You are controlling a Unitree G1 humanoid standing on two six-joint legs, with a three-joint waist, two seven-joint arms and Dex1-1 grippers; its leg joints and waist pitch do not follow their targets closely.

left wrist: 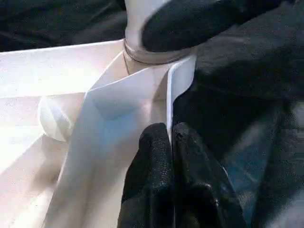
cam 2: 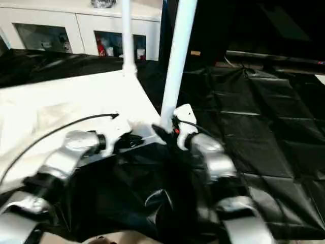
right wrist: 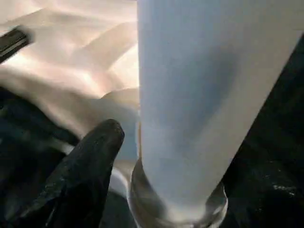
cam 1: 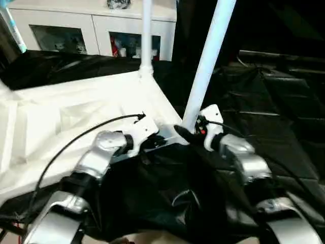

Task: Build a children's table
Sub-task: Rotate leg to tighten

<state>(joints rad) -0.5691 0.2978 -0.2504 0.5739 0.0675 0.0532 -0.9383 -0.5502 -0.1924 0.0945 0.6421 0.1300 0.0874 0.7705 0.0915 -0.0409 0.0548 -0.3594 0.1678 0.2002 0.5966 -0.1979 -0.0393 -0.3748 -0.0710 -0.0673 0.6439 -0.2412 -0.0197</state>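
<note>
Two legs stand socketed; my closed left end effector steadies the tabletop, my right end effector loosely brackets the near leg, which I should keep turning to screw it in, regripping between turns.

left gripper closed | right gripper apart, both forearms forward

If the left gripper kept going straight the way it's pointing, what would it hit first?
Probably the tabletop's corner socket holding the near leg; the left gripper points straight at it along the rim, though depth is unclear.

We find no readable text, no labels, no brands, no numbers, no signs on anything before us
</note>
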